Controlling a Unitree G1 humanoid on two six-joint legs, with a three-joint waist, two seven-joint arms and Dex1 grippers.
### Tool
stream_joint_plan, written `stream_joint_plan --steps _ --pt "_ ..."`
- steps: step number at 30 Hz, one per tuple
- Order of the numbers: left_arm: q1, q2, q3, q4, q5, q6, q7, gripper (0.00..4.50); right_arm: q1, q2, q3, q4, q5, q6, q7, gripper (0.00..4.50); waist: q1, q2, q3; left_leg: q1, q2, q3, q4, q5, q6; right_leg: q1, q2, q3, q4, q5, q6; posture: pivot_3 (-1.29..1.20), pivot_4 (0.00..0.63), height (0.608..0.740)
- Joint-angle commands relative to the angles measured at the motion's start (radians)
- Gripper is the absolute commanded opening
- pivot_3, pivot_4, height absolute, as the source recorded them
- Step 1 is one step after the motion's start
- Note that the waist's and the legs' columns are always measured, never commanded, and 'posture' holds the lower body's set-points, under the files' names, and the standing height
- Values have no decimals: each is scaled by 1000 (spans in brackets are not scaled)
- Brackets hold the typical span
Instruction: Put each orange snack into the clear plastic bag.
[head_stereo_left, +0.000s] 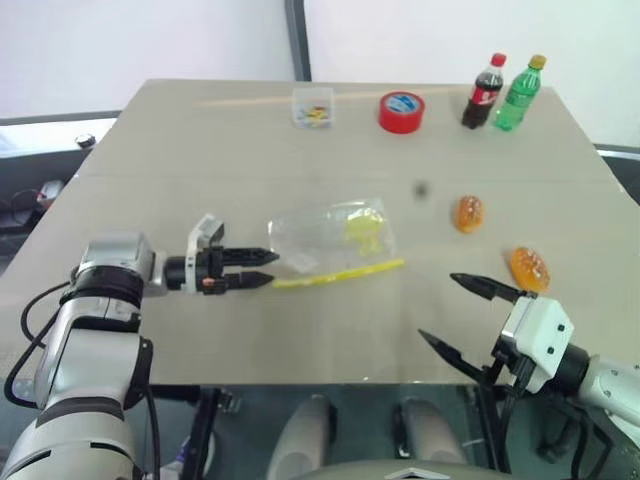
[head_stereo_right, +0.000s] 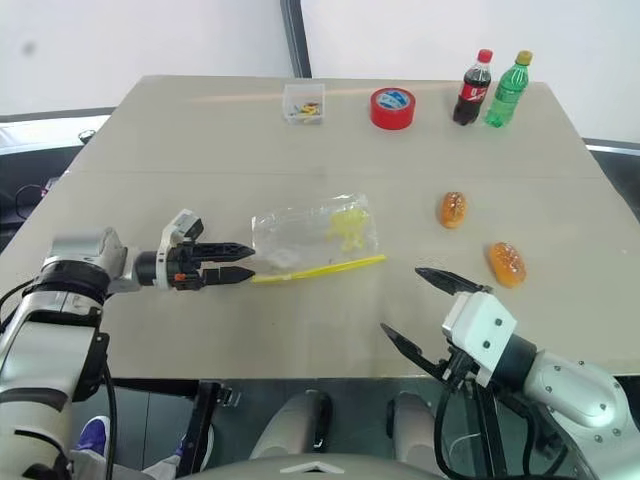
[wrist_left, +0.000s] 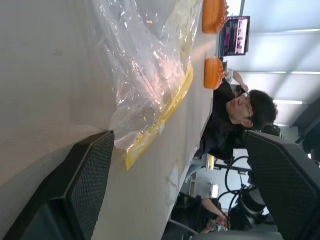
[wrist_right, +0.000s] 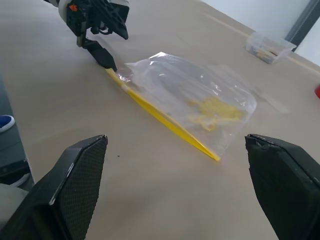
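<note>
Two orange snacks lie on the table's right side, one (head_stereo_left: 468, 213) farther back and one (head_stereo_left: 529, 267) nearer the front. The clear plastic bag (head_stereo_left: 335, 235) lies flat at the middle, its yellow seal strip (head_stereo_left: 340, 272) along the near edge and yellowish bits inside. My left gripper (head_stereo_left: 258, 268) points level at the bag's left corner; it is open, with the strip's end (wrist_left: 131, 159) between its fingers and one fingertip (wrist_right: 104, 56) right at that end. Over the front edge, my right gripper (head_stereo_left: 462, 318) stands open and holds nothing, short of the nearer snack.
Along the far edge stand a small clear box (head_stereo_left: 313, 106), a red tape roll (head_stereo_left: 401, 111), a cola bottle (head_stereo_left: 484, 92) and a green bottle (head_stereo_left: 519, 94). A person (wrist_left: 240, 110) sits beyond the table's right side.
</note>
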Motion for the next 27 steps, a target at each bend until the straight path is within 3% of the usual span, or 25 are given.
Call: stream_joint_plan --steps 1,11,16,27 --pt "22 11 31 -19 10 38 99 4382 4 6 -20 -48 2 -15 -13 4500 -1 0 0 1 0 0 0 0 0 0 0 0 1 0 0 0 150 740" --pt "13 27 107 -150 -39 145 258 4382 -30 25 32 -25 -20 -25 -27 4500 -3 0 0 2 1 1 1 0 0 0 0 1 5 -1 1 0 150 740" --pt "-1 35 126 -123 -38 136 309 4382 -32 42 59 -14 -44 -35 -32 4500 -4 0 0 2 1 1 0 0 0 0 0 2 4 0 0 0 150 740" --pt "-7 -41 171 -103 -80 141 370 4382 -25 48 56 -22 -55 -35 -36 4500 2 0 0 2 0 1 1 1 -1 0 0 1 5 0 0 0 150 740"
